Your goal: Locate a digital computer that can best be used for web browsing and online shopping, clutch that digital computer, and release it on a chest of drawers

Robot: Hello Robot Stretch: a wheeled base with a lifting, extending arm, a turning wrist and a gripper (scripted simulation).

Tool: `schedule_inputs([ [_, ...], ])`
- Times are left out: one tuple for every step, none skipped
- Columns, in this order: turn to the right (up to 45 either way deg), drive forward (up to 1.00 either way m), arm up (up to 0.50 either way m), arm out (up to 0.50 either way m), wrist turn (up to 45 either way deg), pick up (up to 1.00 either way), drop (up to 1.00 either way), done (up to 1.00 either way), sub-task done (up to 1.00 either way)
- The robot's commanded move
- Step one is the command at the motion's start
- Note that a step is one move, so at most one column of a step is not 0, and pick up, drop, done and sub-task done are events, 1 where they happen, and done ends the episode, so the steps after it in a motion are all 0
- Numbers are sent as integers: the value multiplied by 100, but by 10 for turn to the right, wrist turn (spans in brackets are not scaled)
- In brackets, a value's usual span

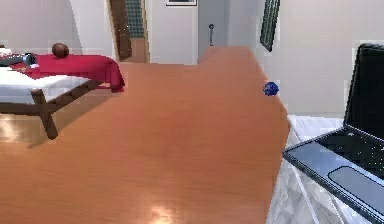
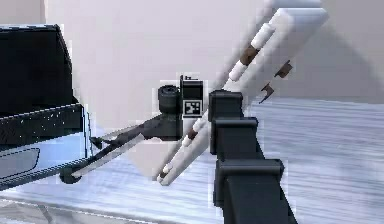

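The left of the tabletop (image 2: 335,140) is being taken up by an open laptop (image 2: 35,95), the middle by a white slatted object (image 2: 285,35). The right is being left free.

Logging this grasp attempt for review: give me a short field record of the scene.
target: laptop, lid up, on pale tabletop
arm: gripper near the laptop; whether it holds anything cannot be told
loose: blue ball on wood floor
background: bed with red blanket, brown ball on it
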Motion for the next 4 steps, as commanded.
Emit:
schedule_inputs([
  [0,0,0,0,450,0,0,0,0],
  [0,0,0,0,450,0,0,0,0],
  [0,0,0,0,120,0,0,0,0],
  [0,0,-12,0,0,0,0,0,0],
])
